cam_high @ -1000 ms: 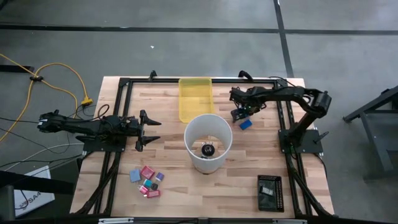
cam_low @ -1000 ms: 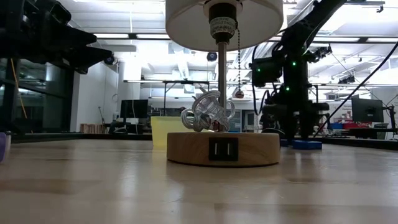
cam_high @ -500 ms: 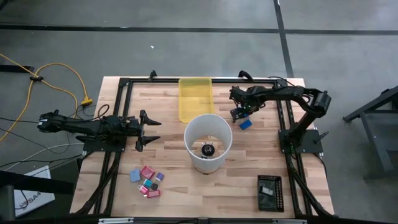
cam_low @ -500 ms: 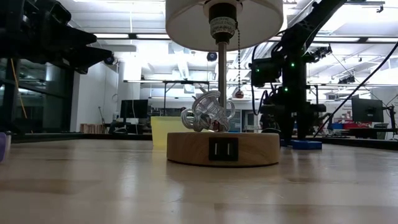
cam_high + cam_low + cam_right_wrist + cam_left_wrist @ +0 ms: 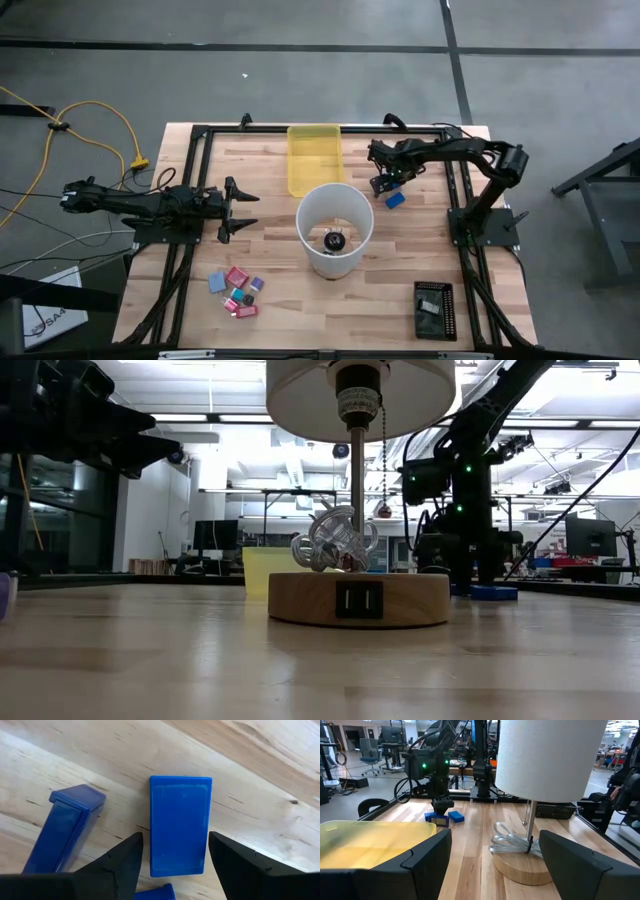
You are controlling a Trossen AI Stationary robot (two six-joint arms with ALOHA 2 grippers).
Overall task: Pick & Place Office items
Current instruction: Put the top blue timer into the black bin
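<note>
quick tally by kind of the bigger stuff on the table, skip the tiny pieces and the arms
lamp: 1
yellow tray: 1
black rectangular item: 1
total: 3

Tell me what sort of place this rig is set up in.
Probably a robotics lab or workshop: a wooden table in a black frame on bare concrete floor, with monitors and office chairs in the open room behind.
</note>
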